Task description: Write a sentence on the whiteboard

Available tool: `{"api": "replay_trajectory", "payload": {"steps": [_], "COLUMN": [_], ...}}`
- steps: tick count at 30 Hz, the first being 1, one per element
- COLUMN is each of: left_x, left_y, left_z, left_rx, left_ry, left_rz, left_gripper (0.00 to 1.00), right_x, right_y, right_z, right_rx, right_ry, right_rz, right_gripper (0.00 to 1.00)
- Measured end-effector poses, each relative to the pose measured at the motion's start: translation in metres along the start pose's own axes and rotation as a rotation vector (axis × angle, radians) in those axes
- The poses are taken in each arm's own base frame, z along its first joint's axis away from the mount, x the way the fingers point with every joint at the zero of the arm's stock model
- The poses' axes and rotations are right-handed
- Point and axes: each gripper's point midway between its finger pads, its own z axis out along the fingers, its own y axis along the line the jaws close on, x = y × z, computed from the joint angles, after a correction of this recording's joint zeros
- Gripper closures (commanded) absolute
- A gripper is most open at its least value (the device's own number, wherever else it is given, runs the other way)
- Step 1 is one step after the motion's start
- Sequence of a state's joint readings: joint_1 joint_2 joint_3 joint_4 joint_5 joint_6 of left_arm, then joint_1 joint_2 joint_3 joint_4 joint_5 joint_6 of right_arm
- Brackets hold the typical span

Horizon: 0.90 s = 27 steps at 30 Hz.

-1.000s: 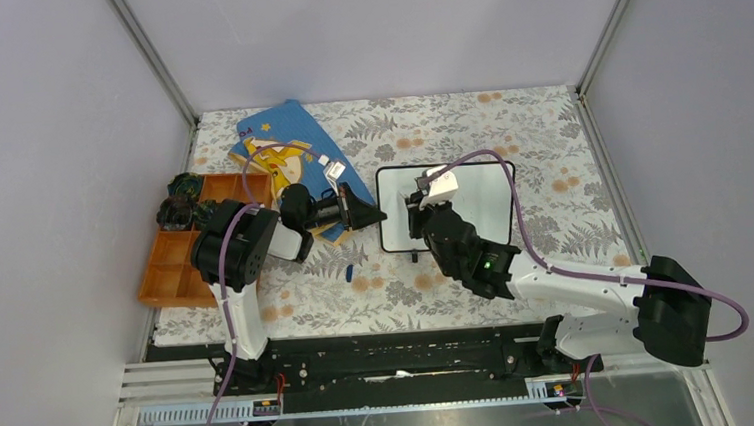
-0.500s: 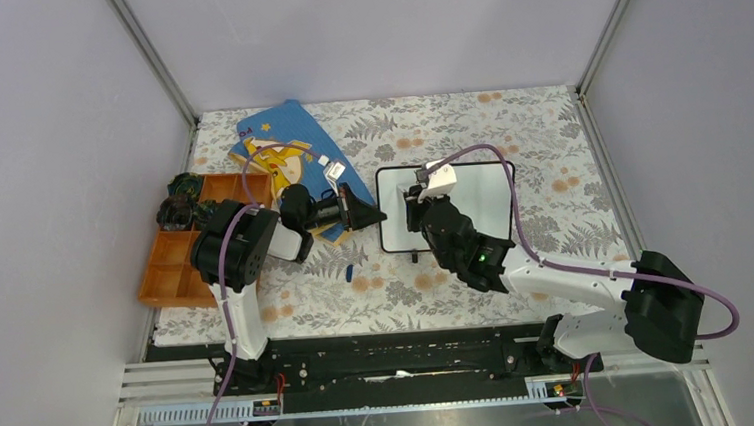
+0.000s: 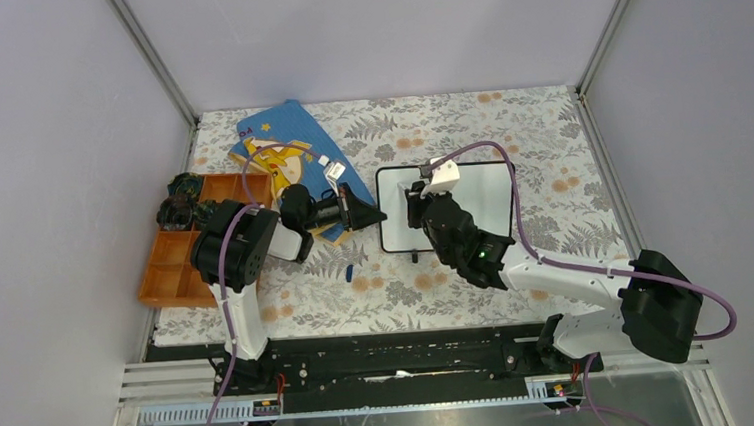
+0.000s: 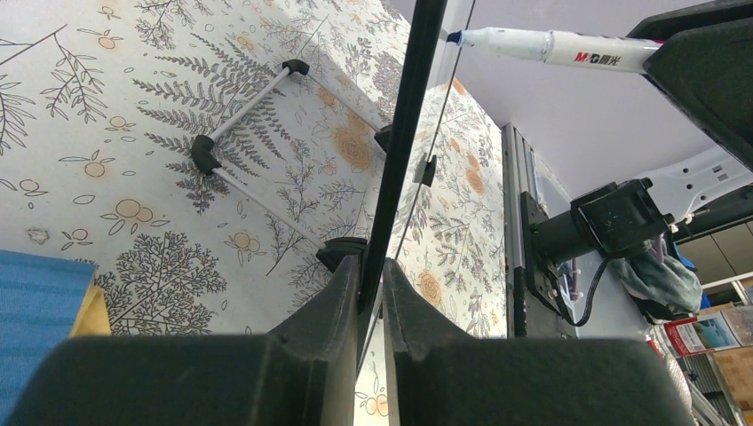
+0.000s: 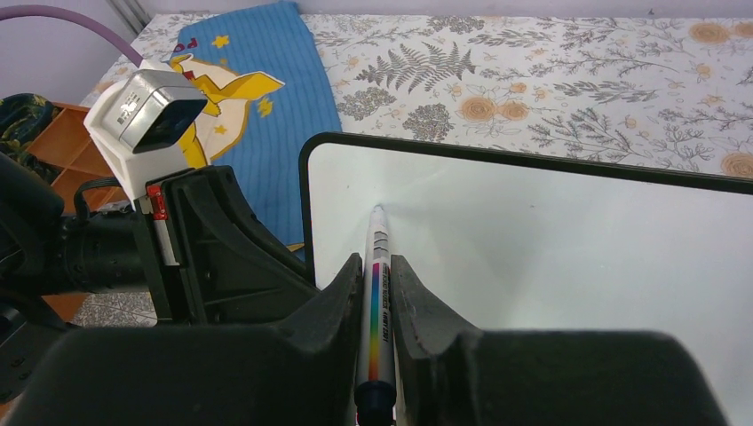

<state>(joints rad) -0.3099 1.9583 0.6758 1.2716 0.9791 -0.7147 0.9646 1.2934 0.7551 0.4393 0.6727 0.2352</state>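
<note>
The whiteboard (image 3: 482, 201) stands raised on its feet in the middle of the floral cloth. Its black frame (image 4: 404, 133) shows edge-on in the left wrist view. My left gripper (image 3: 378, 214) (image 4: 371, 280) is shut on the frame's left edge. My right gripper (image 3: 416, 208) (image 5: 376, 263) is shut on a white marker (image 5: 376, 240) with a rainbow stripe. The marker tip rests on the white face (image 5: 550, 240) near its far left corner. The marker (image 4: 550, 46) also shows in the left wrist view, blue tip against the board. No sentence shows on the board.
A blue cartoon towel (image 3: 283, 149) lies behind my left arm. An orange compartment tray (image 3: 181, 262) with dark items sits at the left edge. A small blue cap (image 3: 350, 272) lies on the cloth in front of the board. Grey walls close in the table.
My right wrist with the marker has edged slightly toward the far side of the board, and its elbow has swung a little left. The left arm has not moved.
</note>
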Motion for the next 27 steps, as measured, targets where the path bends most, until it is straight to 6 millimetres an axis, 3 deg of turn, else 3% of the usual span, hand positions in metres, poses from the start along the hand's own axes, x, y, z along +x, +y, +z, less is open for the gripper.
{"api": "replay_trajectory", "payload": {"steps": [22, 27], "left_x": [-0.001, -0.001], "left_y": [0.000, 0.001], "left_z": [0.001, 0.001], "left_rx": [-0.007, -0.009], "left_ry": [-0.005, -0.007], "left_rz": [0.013, 0.014], "left_gripper": [0.97, 0.97], "right_x": [0.019, 0.011], "right_y": [-0.012, -0.009], "right_z": [-0.012, -0.017], "right_rx": [0.003, -0.028], "right_ry": [0.044, 0.032], "right_rz": [0.019, 0.039], "right_gripper": [1.00, 1.00]}}
